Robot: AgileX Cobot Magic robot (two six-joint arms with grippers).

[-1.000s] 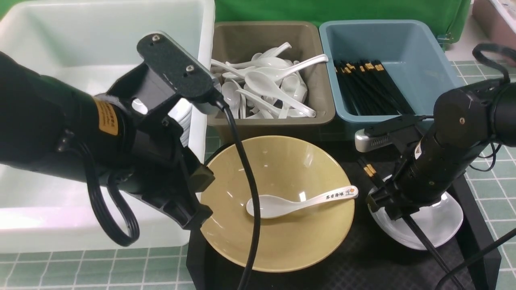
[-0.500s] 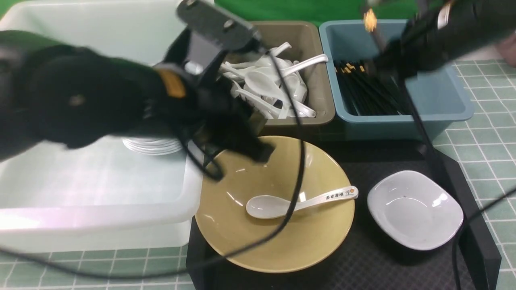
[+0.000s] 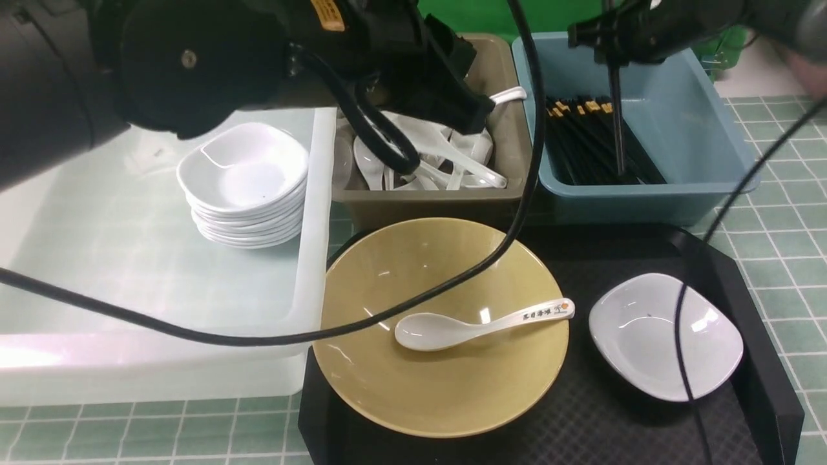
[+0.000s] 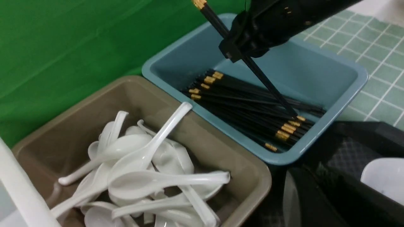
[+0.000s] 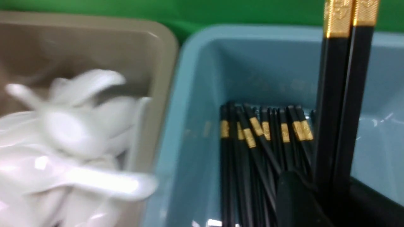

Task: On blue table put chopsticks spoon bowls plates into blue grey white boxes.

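Right hand clamps two chopsticks upright, tips in the blue box; left hand closed together.

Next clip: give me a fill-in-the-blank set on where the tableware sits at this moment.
The right tool holds a pair of ___ above the blue bin. Inside the yellow bowl lies one white ___. A single white dish rests on the ___ tray. The other white dishes are stacked in the ___ tub.
Missing words: chopsticks; spoon; black; white.
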